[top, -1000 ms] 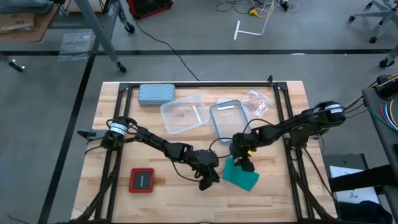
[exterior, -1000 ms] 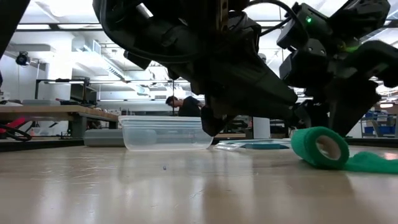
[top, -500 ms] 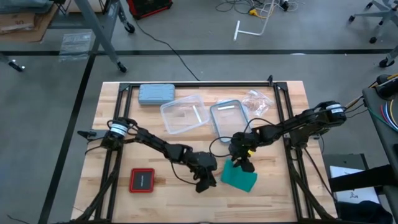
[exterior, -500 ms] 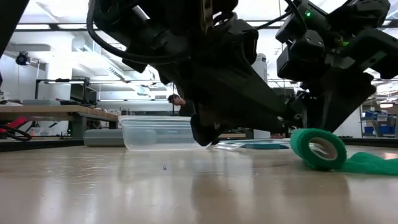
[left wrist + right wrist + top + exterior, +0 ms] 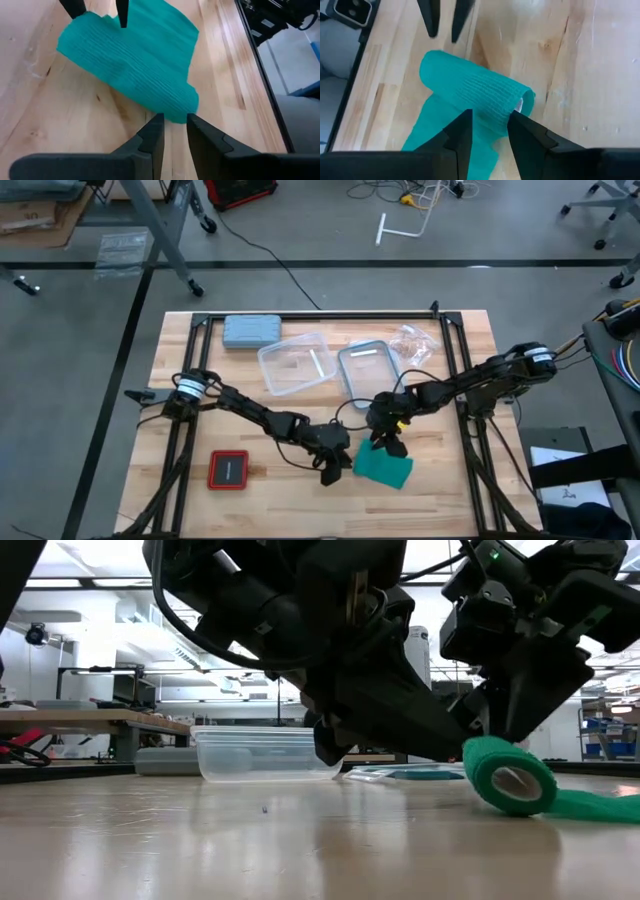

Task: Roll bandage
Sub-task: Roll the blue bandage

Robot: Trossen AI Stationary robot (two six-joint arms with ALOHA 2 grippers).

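The teal bandage (image 5: 384, 468) lies near the table's front, right of centre. Part of it is wound into a roll (image 5: 510, 777) lying on its side, and a flat tail (image 5: 600, 805) trails from it on the wood. My right gripper (image 5: 388, 444) stands over the roll (image 5: 475, 87), its fingers narrowly open. My left gripper (image 5: 334, 470) is just left of the bandage, narrowly open, its fingertips (image 5: 155, 122) at the near end of the roll. My right gripper comes slanting down from the far side, with both fingertips (image 5: 465, 120) against the roll's upper far side (image 5: 487, 102). They lie across the roll, which rests on the table and on its own tail. My left gripper is at the roll's near end; whether it touches, I cannot tell.
At the back stand a clear plastic container (image 5: 293, 363), its lid (image 5: 367, 368), a grey-blue case (image 5: 251, 330) and a crumpled clear bag (image 5: 412, 343). A red and black flat box (image 5: 229, 470) lies front left. Dark frame rails (image 5: 462, 380) run along the table's sides.
The roll has turned a little toward the table's near left, away from its flat tail, and my right gripper has gone with it. My left gripper has shifted slightly beside the roll's near end.
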